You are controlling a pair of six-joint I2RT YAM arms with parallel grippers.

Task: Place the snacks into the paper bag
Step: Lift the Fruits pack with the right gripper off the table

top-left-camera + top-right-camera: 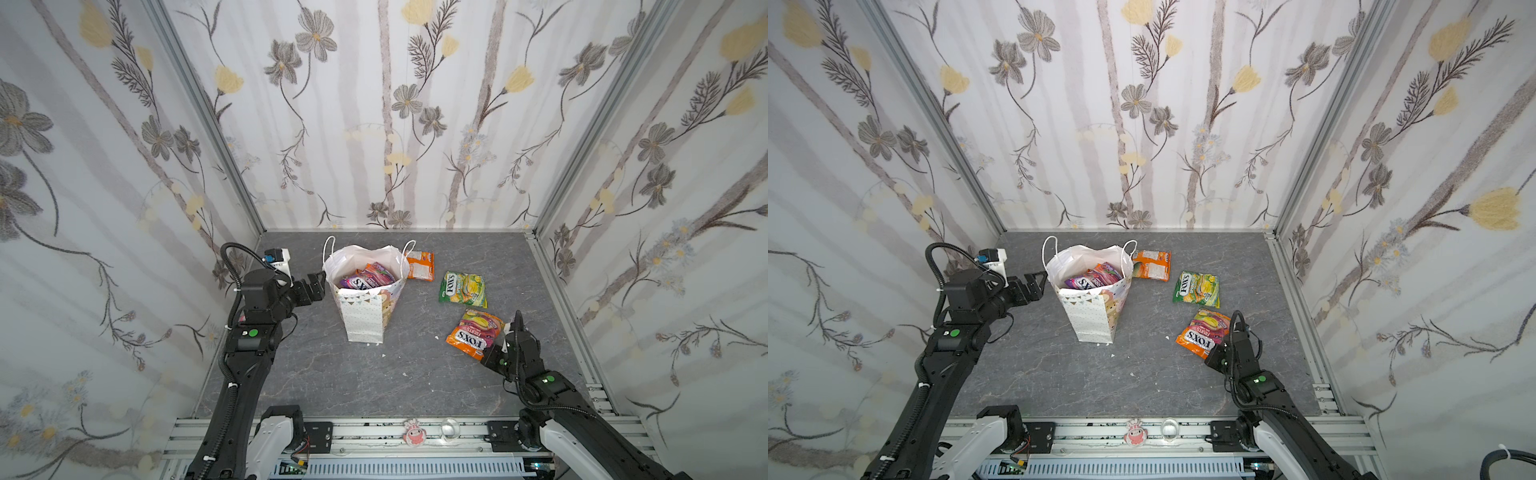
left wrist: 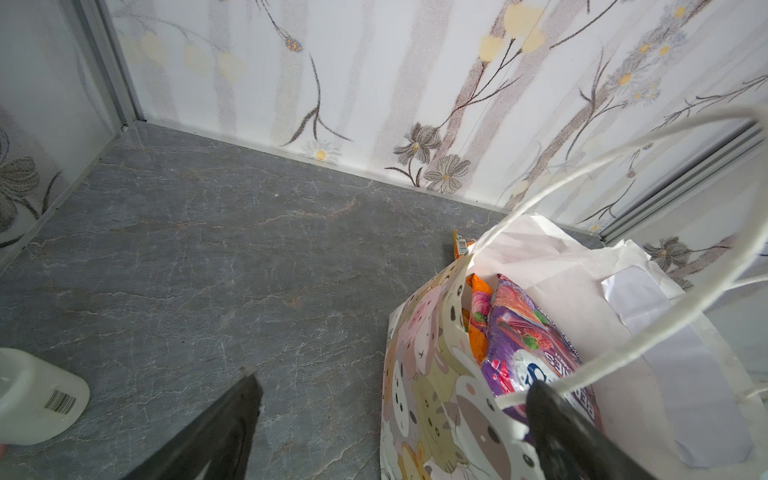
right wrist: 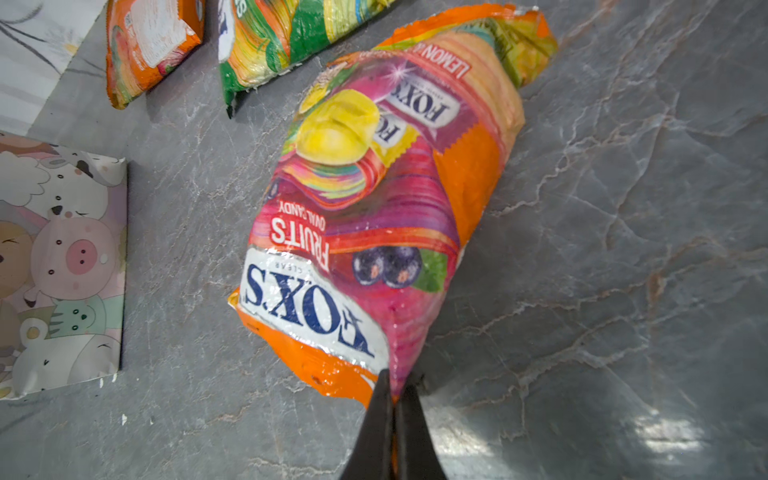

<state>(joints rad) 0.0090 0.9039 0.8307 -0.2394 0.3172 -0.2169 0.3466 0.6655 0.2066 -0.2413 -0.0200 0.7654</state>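
Observation:
The white paper bag (image 1: 361,320) (image 1: 1092,318) stands upright left of centre, with a purple snack packet (image 1: 365,281) (image 2: 523,345) and an orange one inside. My left gripper (image 1: 318,283) (image 2: 392,380) is open at the bag's left rim, one finger by the cord handle and the bag's wall (image 2: 419,374) between the fingers. On the table lie an orange snack (image 1: 419,265), a green-yellow one (image 1: 463,289) and an orange-pink FOX'S packet (image 1: 473,332) (image 3: 374,208). My right gripper (image 1: 492,345) (image 3: 395,386) is shut on that packet's near corner.
A small white bottle (image 2: 37,399) lies on the table beside my left gripper. Flowered walls close in the grey table (image 1: 415,374) on three sides. On the front rail sit a pink figure (image 1: 414,434) and a clear round piece (image 1: 450,428).

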